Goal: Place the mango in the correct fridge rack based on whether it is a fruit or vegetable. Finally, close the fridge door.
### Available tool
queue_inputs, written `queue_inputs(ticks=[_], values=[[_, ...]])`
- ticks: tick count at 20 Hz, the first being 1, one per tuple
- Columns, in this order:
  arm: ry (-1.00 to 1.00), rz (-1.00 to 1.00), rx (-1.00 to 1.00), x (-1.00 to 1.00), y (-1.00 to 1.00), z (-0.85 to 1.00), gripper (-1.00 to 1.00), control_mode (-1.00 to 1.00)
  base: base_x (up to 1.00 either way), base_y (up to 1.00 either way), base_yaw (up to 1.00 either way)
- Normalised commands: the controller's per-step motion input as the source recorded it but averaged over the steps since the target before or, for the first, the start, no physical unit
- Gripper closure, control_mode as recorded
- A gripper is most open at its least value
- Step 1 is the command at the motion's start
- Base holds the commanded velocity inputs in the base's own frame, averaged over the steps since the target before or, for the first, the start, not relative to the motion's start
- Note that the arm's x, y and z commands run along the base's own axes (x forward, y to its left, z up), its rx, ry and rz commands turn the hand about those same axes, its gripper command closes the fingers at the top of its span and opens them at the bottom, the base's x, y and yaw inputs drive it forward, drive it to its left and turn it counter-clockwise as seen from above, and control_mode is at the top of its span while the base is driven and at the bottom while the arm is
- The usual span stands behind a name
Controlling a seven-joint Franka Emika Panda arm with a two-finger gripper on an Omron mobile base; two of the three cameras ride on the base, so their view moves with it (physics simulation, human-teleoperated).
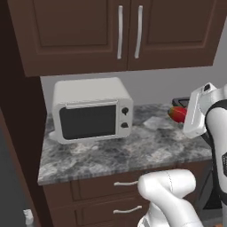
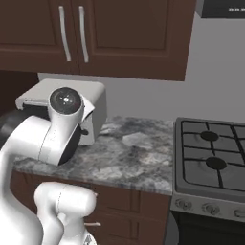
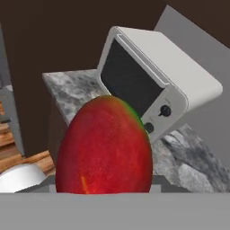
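Over the counter [image 1: 133,150], right at the claw: mango [image 3: 105,146] carried, claw closed on it, to judge by the fruit looming against the hand camera with the microwave [image 3: 152,85] beyond. Transport step under way; placing in the fridge and shutting the door not yet done. Next move, by judgement: turning away toward the fridge, keeping the grip, finding the fruit rack. Left base view: red mango [image 1: 177,114] peeking beside the wrist, above the counter. Right base view: arm blocking the claw, stove [image 2: 210,162] off to the side.
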Motion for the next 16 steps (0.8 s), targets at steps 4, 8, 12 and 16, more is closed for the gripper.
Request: queue_inputs(ticks=[4,8,12,16], values=[[0.00,0.00,0.00,0.00,0.00,0.00,1.00,1.00,-0.21,-0.24,0.10],[0.00,0.00,0.00,0.00,0.00,0.00,1.00,1.00,0.00,-0.75,0.18],[0.00,0.00,0.00,0.00,0.00,0.00,1.00,1.00,-0.16,-0.49,0.39],[0.00,0.00,0.00,0.00,0.00,0.00,1.00,1.00,-0.75,0.03,0.58]])
